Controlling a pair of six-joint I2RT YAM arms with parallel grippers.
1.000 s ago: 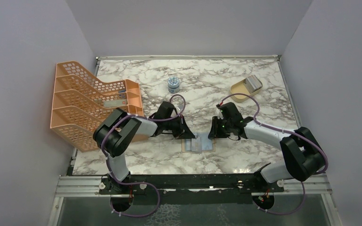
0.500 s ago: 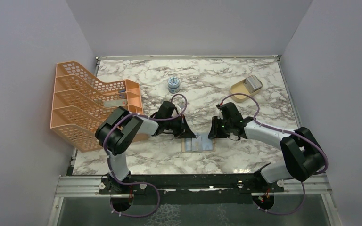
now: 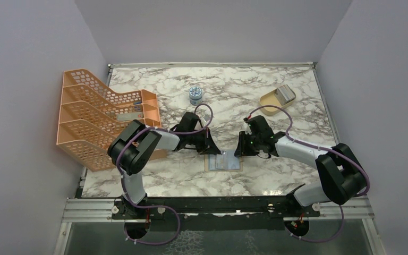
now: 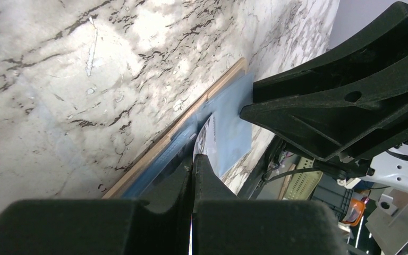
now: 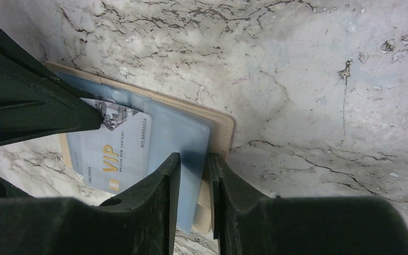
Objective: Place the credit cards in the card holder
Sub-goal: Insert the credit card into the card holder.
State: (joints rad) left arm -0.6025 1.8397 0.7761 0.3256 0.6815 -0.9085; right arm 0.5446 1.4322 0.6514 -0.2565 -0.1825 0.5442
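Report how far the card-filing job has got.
Done: the tan bifold card holder lies open on the marble table. In hand: the left pincer is shut on a pale blue VIP plastic card, partly over the holder, whose pocket edge the right pincer grips. Left: seating that card, then the silvery card in the beige dish.

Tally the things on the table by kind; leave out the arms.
Orange file rack: 1
Round blue tin: 1
Beige dish: 1
Card holder: 1
Credit card, VIP print: 1
Total: 5
Contents of rack and dish too unclear to count.
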